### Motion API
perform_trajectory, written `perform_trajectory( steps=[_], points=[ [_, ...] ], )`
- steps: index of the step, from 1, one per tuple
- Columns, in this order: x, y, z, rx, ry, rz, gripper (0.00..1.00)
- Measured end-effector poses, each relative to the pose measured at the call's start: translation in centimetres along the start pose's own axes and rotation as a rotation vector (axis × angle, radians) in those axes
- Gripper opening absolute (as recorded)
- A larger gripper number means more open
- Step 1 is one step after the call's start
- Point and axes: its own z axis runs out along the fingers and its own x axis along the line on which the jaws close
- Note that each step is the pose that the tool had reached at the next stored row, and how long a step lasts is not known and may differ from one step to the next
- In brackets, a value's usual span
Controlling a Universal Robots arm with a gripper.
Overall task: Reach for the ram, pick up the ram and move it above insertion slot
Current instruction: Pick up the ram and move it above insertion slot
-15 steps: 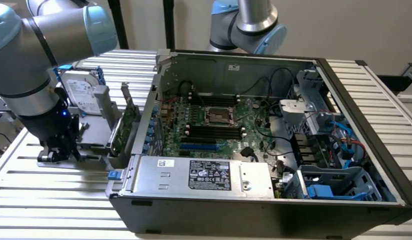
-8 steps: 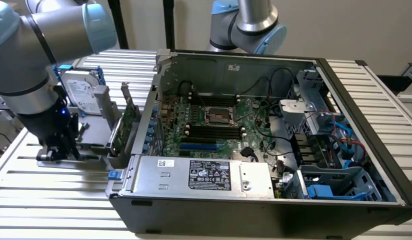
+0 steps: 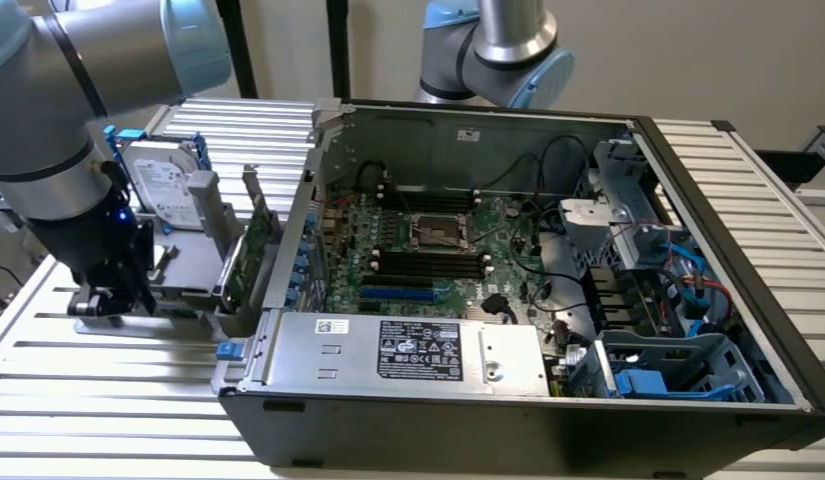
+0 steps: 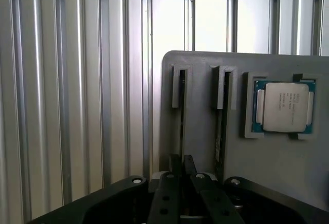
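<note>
The ram stands on edge in a narrow slot of a grey holder plate, so I see it as a thin dark strip. My gripper sits right at the near end of that strip, its two black fingers pressed close together on either side of it. In the exterior view my gripper hangs low over the grey holder, at the exterior view's left of the open computer case. The dark memory slots lie on the motherboard inside the case.
A second stick stands in the neighbouring slot, beside a square processor chip. A silver hard drive in a blue frame and a green expansion card stand between my arm and the case. Another arm rises behind the case.
</note>
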Motion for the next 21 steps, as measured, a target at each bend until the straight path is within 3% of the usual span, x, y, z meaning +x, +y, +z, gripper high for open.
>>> perform_trajectory(
  steps=[8,16,21],
  points=[
    [0.0,0.02,-1.83,-0.0011,0.0001,0.000,0.14],
    [0.0,-0.16,-5.36,-0.0043,0.0002,-0.002,0.14],
    [0.0,-0.79,-7.63,-0.0046,0.0002,-0.008,0.14]
  ],
)
